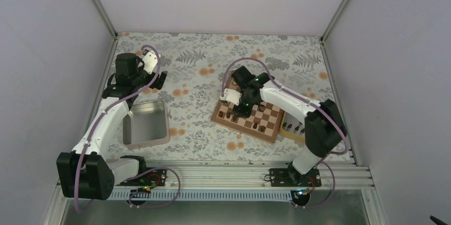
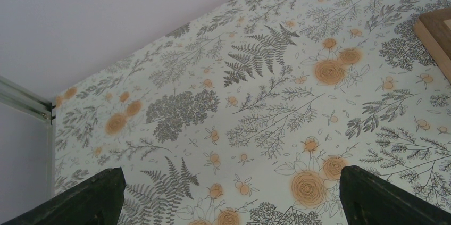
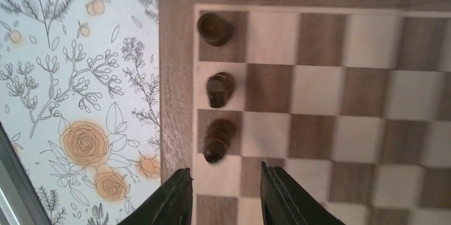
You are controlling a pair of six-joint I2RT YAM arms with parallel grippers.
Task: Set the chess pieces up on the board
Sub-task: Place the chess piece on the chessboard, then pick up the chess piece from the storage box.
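right pincer (image 3: 224, 177): hangs low over the left edge of the board (image 3: 175, 76); fingers (image 3: 178, 198) partly spread, with only a pale square between them.
left pincer (image 2: 230, 177): spread wide, holds nothing; hovers above the flowered tablecloth (image 2: 255, 102), well apart from the board.
chess pieces (image 3: 219, 89): three dark ones, upright, one per square, in the board's outermost file; more stand elsewhere on the board, too small to count from above.
key relation: row of three lies straight ahead of the right pincer, running away from it along the border; next free square in that file sits directly under the gap.
tray (image 1: 292, 131): touches the board's right side, beside the right arm; seems to carry spare dark pieces.
tin (image 1: 144, 124): beside the left arm.
nearer arm: right, likely best placed for any further piece.
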